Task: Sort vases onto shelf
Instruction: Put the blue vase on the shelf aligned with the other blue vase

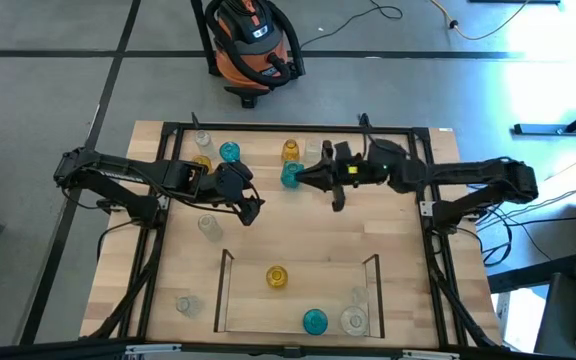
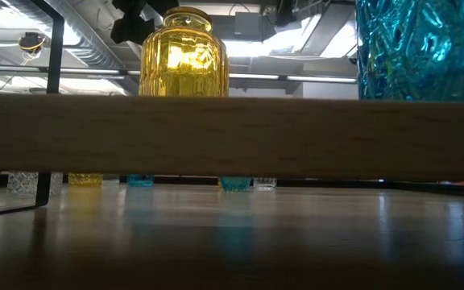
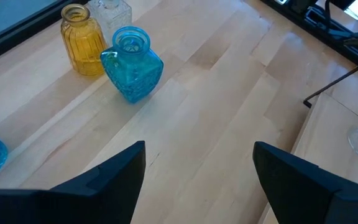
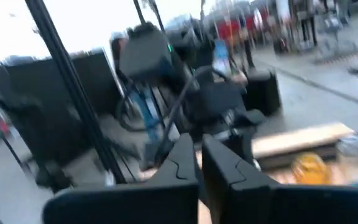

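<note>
My left gripper (image 1: 255, 208) (image 3: 197, 155) is open over bare wood at mid-table and holds nothing. Ahead of it, a teal vase (image 3: 132, 65) (image 1: 291, 175), an amber vase (image 3: 82, 40) (image 1: 290, 150) and a clear vase (image 3: 114, 12) stand on their bases near the far edge. My right gripper (image 1: 303, 178) (image 4: 199, 155) is shut and empty, raised above the table beside that teal vase. The shelf (image 1: 225, 290) at the near edge carries an amber vase (image 1: 276, 277) (image 2: 182, 52), a teal vase (image 1: 314, 320) (image 2: 421, 48) and two clear vases (image 1: 355, 318).
More vases stand at the far left: clear (image 1: 201, 140), amber (image 1: 201, 161) and teal (image 1: 230, 152). Loose clear vases stand left of the shelf (image 1: 206, 225) (image 1: 185, 303). The black frame (image 1: 288, 127) runs around the tabletop. Bare wood lies between the arms and the shelf.
</note>
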